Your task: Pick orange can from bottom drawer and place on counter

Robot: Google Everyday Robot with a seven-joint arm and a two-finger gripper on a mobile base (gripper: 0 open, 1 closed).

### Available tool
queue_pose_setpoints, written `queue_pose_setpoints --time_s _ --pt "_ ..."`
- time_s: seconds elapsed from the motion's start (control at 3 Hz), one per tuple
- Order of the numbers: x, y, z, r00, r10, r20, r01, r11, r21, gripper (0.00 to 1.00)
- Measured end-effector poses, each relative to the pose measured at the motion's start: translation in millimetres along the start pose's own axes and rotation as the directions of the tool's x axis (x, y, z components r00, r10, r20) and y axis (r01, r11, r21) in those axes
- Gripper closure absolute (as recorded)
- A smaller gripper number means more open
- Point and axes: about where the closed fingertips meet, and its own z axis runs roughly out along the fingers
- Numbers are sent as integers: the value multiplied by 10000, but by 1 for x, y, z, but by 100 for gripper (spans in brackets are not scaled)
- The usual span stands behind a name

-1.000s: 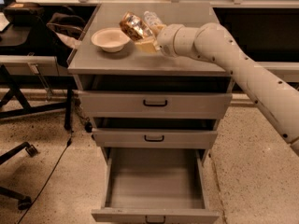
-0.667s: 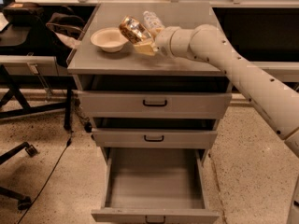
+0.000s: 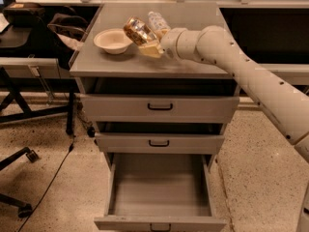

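Orange can point(image 3: 137, 31) hangs tilted over the counter point(image 3: 193, 64) in the gripper point(image 3: 148, 42), and it's a crowded landing spot!

The jaws are loosening around the can's lower end, as it hangs at a slant just above the grey top, with the bowl point(image 3: 112, 40) just beside it and the clear bottle point(image 3: 157, 22) right behind. Released at this angle, it may well tip and roll into the bowl or towards the lipped edge, and a swing could knock the bottle. The can shows gold and orange-brown patterned sides and a shiny silver end. The bottom drawer point(image 3: 159, 190) stands pulled out below.
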Motion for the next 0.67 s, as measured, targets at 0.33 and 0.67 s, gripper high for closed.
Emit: queue_pose_setpoints --time_s 0.33,0.67 --pt "0 0 0 10000 0 0 0 10000 0 35" --pt "0 0 0 10000 0 0 0 10000 -1 12"
